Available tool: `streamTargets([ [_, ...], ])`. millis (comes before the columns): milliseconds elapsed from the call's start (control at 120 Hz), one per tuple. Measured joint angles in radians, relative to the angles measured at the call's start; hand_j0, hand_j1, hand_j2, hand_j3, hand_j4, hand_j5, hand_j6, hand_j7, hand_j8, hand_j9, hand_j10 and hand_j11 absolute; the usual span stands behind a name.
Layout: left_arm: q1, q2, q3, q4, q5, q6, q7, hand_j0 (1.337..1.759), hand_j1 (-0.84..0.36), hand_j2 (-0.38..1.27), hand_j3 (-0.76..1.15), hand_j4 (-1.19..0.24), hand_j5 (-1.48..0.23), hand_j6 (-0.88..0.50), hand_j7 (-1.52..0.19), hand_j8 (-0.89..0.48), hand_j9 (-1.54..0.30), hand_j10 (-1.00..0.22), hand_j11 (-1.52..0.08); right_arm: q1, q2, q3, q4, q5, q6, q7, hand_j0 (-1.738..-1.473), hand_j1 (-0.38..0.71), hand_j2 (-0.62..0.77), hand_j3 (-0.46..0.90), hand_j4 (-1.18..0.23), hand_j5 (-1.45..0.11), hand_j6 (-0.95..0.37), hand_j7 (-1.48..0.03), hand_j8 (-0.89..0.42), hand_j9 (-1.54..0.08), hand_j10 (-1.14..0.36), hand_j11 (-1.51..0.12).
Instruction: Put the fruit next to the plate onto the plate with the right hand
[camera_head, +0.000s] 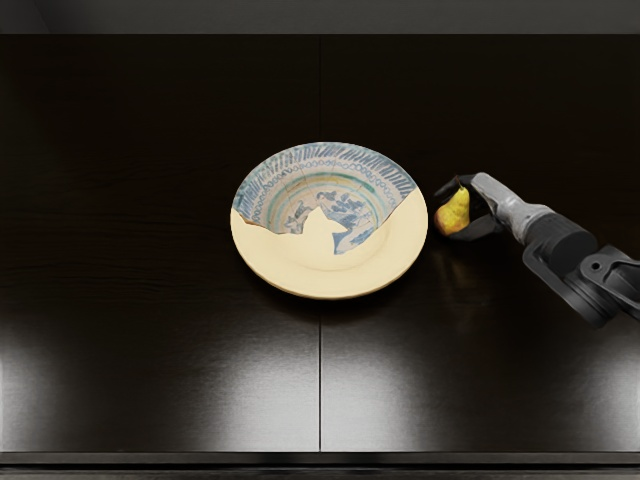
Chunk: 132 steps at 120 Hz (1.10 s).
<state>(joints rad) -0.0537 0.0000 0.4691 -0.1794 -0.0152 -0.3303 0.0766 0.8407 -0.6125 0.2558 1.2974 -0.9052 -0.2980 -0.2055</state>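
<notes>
- One arm in frame: the right arm, in from the right edge. Left isn't in view. We read the right robot hand as clamped on the pear, dark fingers curled over and under it.
- Agreed on the clamp. Where do we put the pear relative to the plate?
- Just beside its right rim, off the plate, over the desk. We can't tell whether it sits on the desk or is already clear of it; dark on dark, no usable shadow.
- Why the side-on wrap, in our view?
- Arm comes in from the right, so the palm meets the fruit's far side and the fingers close toward the plate. That leaves the yellow body facing the plate, narrow end toward the top of the frame.
- So we call the step: grasp made, transfer not done.
- Yes. Plate holds nothing. Next we'd expect a lift enough to clear the raised rim, then a short move left over the cream part of the well.
- Risks we'd flag?
- Two. Pear is smooth and tapered, so it could squirt out toward the narrow end if the grip is only on the belly. And the rim is close: a low carry would nudge the plate, which looks free to slide.
</notes>
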Motion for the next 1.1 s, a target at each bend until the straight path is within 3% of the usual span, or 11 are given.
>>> streamTargets([
  [167, 0.000, 0.000, 0.000, 0.000, 0.000, 0.000, 0.000, 1.658, 0.35, 0.00, 0.00, 0.00, 0.00, 0.00, 0.00, 0.00, 0.00, 0.00, 0.00, 0.000, -0.002, -0.002, 0.000, 0.001, 0.001, 0.009, -1.656, 0.32, 0.12, 0.00, -0.54, -0.74, -0.40, -0.72, -0.36, -0.74, -0.52, -0.74],
  [350, 0.000, 0.000, 0.000, 0.000, 0.000, 0.000, 0.000, 1.658, 0.35, 0.00, 0.00, 0.00, 0.00, 0.00, 0.00, 0.00, 0.00, 0.00, 0.00, -0.001, -0.004, -0.003, 0.000, -0.004, -0.001, 0.017, -1.655, 0.32, 0.28, 0.00, -0.65, -0.81, -0.46, -0.83, -0.41, -0.82, -0.55, -0.83],
  [667, 0.000, 0.000, 0.000, 0.000, 0.000, 0.000, 0.000, 1.658, 0.35, 0.00, 0.00, 0.00, 0.00, 0.00, 0.00, 0.00, 0.00, 0.00, 0.00, -0.001, -0.006, -0.004, 0.005, -0.003, 0.001, 0.019, -1.653, 0.26, 0.30, 0.00, -0.73, -0.95, -0.49, -0.95, -0.40, -0.96, -0.54, -0.97],
  [1100, 0.000, 0.000, 0.004, 0.000, 0.000, 0.000, 0.000, 1.658, 0.35, 0.00, 0.00, 0.00, 0.00, 0.00, 0.00, 0.00, 0.00, 0.00, 0.00, 0.000, -0.044, 0.000, 0.042, 0.005, 0.006, 0.017, -1.657, 0.32, 0.38, 0.00, -0.75, -1.17, -0.37, -1.05, -0.28, -1.15, -0.46, -1.14],
])
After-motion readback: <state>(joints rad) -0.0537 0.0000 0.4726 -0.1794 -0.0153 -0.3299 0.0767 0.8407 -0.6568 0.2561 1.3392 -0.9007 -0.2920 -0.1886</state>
